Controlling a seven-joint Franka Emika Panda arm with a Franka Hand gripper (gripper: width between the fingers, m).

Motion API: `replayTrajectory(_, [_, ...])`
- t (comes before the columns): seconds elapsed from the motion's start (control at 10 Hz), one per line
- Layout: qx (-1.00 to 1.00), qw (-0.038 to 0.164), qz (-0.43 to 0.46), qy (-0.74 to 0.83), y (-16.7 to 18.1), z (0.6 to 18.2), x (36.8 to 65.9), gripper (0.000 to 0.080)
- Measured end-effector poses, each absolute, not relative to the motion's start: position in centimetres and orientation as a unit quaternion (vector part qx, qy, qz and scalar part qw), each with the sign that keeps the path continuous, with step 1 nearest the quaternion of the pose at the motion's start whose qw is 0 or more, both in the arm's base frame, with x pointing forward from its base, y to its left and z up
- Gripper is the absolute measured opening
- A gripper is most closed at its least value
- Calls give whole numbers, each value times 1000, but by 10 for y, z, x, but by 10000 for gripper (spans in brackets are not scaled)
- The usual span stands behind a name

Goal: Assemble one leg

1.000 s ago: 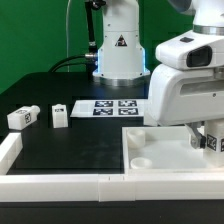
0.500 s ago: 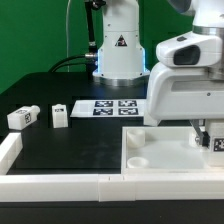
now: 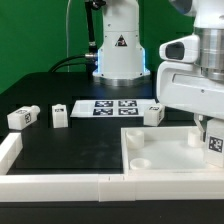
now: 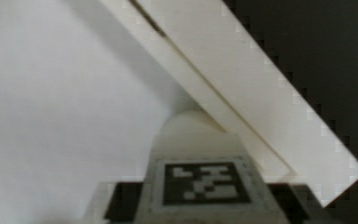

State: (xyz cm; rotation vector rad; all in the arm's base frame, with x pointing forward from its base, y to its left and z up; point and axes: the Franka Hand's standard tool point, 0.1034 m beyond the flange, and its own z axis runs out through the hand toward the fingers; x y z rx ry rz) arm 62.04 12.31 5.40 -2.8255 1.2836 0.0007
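My gripper (image 3: 212, 146) is at the exterior view's right edge, over the right side of the large white tray-like piece (image 3: 150, 158). It is shut on a leg (image 3: 214, 142), a small white block with a black-and-white tag. In the wrist view that leg (image 4: 202, 165) sits between my dark fingers (image 4: 126, 202), tag facing the camera, its tip close to the tray-like piece's raised wall (image 4: 229, 85). Whether the leg touches the piece cannot be told. Three more legs lie on the black table: two at the left (image 3: 22, 117) (image 3: 60, 115) and one by the tray-like piece's far edge (image 3: 153, 114).
The marker board (image 3: 108, 107) lies flat on the table in front of the robot's base (image 3: 118, 50). White rails (image 3: 60, 182) border the near edge and left corner of the work area. The tray-like piece has round sockets (image 3: 138, 139).
My gripper has closed on the leg and turned. This uncovered the leg lying by the tray-like piece's far edge.
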Motion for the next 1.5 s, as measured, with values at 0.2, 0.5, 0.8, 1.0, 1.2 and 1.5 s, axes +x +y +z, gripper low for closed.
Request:
replayTrajectory(0.2, [-862, 22, 4, 507, 125, 54, 620, 268])
replayTrajectory(0.5, [-827, 25, 8, 561, 125, 54, 620, 334])
replayTrajectory(0.8, [-866, 26, 5, 499, 126, 55, 620, 622])
replayTrajectory(1.0, [-931, 27, 1, 365, 129, 54, 618, 644])
replayTrajectory(1.2, [-967, 28, -2, 251, 134, 54, 618, 648])
replayTrajectory(1.5, [-998, 25, 8, 57, 127, 53, 614, 649])
